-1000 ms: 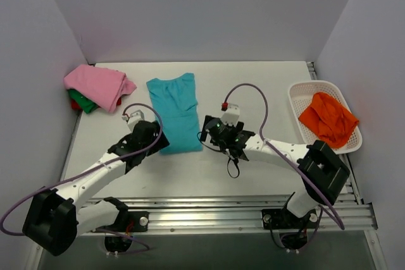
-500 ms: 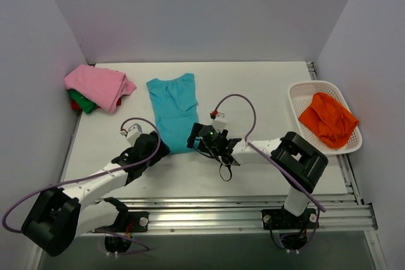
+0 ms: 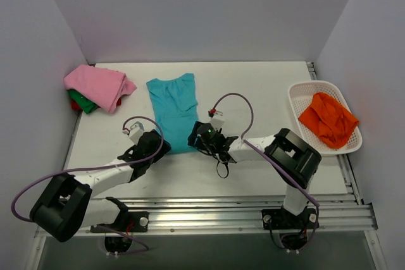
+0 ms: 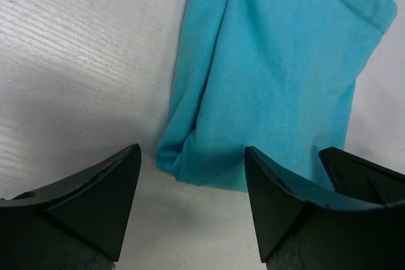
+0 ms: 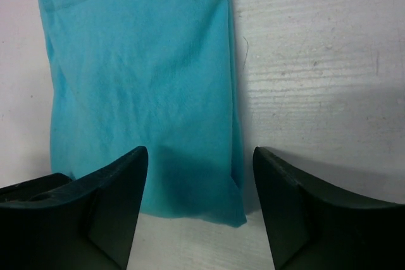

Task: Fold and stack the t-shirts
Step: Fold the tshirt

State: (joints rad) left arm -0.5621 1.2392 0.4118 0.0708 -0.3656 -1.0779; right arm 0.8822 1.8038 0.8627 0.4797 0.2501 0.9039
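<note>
Left end effector (image 4: 191, 156) gapes astride teal t-shirt (image 4: 278, 74) hem corner; right end effector (image 5: 200, 153) likewise, gripping nothing.

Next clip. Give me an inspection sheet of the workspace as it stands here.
Surface: white table, lightly grained.
Job's things: teal t-shirt folded into a narrow strip, flat mid-table; pink t-shirt atop a pile at far left, green t-shirt beneath; orange t-shirt crumpled in the basket.
Clutter: white lattice basket at the right edge.
Grippers: left gripper open, straddling the strip's near left corner; right gripper open, straddling its near right corner.
Cables: purple left cable and right cable loop along the arms.
Surroundings: plain walls on three sides; metal rail at the near edge.
</note>
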